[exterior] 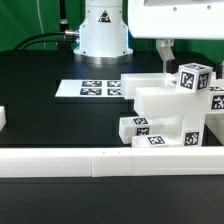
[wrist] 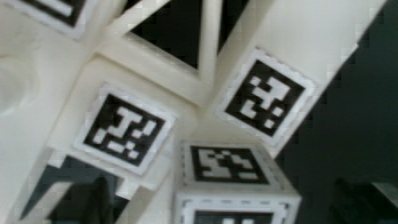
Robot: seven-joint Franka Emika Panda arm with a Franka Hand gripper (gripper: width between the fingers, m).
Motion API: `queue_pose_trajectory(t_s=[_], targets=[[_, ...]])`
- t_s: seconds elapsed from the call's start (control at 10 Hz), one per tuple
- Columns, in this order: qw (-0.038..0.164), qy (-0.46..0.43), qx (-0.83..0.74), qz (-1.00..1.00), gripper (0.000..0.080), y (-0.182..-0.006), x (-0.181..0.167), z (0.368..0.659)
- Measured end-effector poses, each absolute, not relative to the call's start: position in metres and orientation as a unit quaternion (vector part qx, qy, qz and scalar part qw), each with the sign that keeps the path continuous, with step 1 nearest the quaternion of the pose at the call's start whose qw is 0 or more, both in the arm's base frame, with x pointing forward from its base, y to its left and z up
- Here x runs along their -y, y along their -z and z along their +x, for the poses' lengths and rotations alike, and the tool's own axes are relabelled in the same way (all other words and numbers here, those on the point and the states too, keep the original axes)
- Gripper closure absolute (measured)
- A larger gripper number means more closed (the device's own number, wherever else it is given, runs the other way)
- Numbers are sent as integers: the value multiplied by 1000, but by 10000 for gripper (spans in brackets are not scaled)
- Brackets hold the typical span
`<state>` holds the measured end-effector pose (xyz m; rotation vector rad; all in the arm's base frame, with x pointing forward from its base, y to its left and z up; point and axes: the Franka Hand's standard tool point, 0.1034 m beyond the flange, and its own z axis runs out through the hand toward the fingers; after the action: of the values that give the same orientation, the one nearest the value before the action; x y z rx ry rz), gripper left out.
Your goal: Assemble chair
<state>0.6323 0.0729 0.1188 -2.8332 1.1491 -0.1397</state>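
Tabletop (exterior: 40,110): black, bordered by a long white rail (exterior: 60,160); no containers are seen
Marker board (exterior: 92,89): laid flat behind
Chair (exterior: 165,115): white tagged blocks, judged largely joined, stood at the exterior view's right beside the rail; loose pieces (exterior: 140,128) at its foot are judged left to fit
End effector (exterior: 166,50): hung above the chair, nothing held; fairly wide open
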Motion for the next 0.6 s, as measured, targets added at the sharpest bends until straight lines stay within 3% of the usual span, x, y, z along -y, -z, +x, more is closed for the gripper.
queue_pose_trajectory(t_s=[0.6], targets=[[21,52,-140,-989,150,-118,-74,631]])
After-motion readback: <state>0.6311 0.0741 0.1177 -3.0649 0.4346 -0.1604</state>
